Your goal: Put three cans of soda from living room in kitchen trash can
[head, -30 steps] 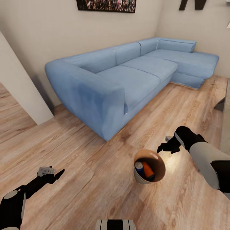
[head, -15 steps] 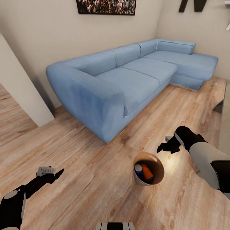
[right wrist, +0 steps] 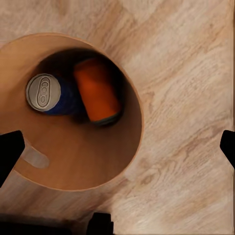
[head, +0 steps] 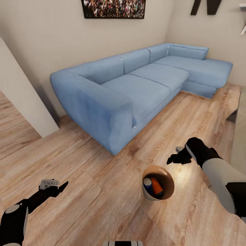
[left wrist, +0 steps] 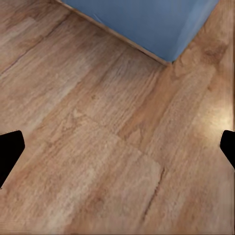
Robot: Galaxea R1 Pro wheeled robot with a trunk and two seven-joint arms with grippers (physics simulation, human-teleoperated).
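Here, the bin [head: 158, 183] stood on the wood floor [head: 102, 191] of the living room, just in front of the right gripper [head: 177, 158], with a blue can [right wrist: 46, 93] and an orange can [right wrist: 97, 91] lying inside it, side by side and touching; a third can was not to be seen. The right gripper hung above and just beside the bin's rim, its jaws spread wide with nothing between them. The left gripper [head: 54, 185] hovered high over bare floor, well apart from the bin, its jaws likewise wide open and empty. The likely trouble from here was the bin itself: it looked light and tapered, so a sideways nudge from the right arm or the robot's base could tip it and roll both cans out across the floor. A grip on one side of the rim alone might also let it swing and spill. Around it, the blue sofa [head: 136, 82] ran along the wall, its near arm standing across a clear stretch of floor from the bin, and a pale wall corner [head: 20, 99] jutted in on the left. A crowd photo [head: 113, 8] hung above the sofa.
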